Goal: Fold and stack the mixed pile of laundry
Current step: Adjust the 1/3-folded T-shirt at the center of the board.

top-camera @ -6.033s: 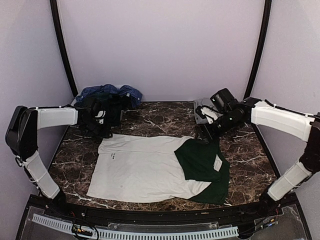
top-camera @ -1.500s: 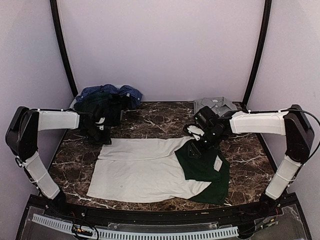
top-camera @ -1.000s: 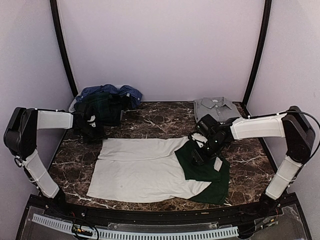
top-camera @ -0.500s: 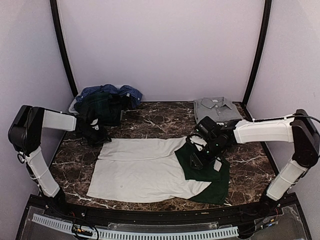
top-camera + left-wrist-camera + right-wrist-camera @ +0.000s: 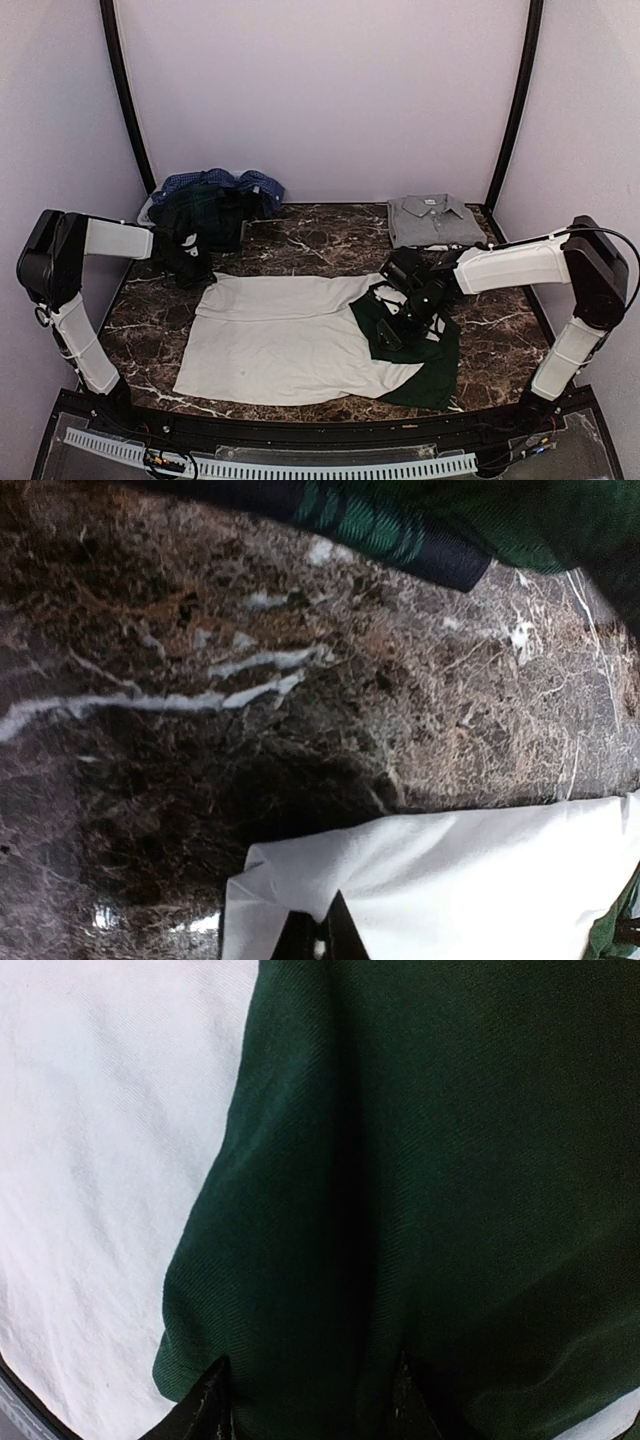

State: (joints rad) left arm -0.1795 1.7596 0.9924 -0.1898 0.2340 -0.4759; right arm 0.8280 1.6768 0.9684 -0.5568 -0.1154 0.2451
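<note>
The white tee lies spread flat on the marble table, with its dark green sleeve folded over at the right. My left gripper is at the tee's far left corner. In the left wrist view its jaws are closed, with the white corner pinched and puckered at their tips. My right gripper is down on the green sleeve. In the right wrist view its fingers stand apart, with green cloth bulging between them. The dark green tartan shirt and the blue checked shirt are heaped at the back left.
A folded grey collared shirt lies at the back right. A bit of the pale basket shows behind the heap. Bare marble separates the heap, the grey shirt and the tee. Dark frame posts stand at the back corners.
My right gripper has dropped onto the green sleeve. My left gripper has shifted a little around the tee's far left corner.
</note>
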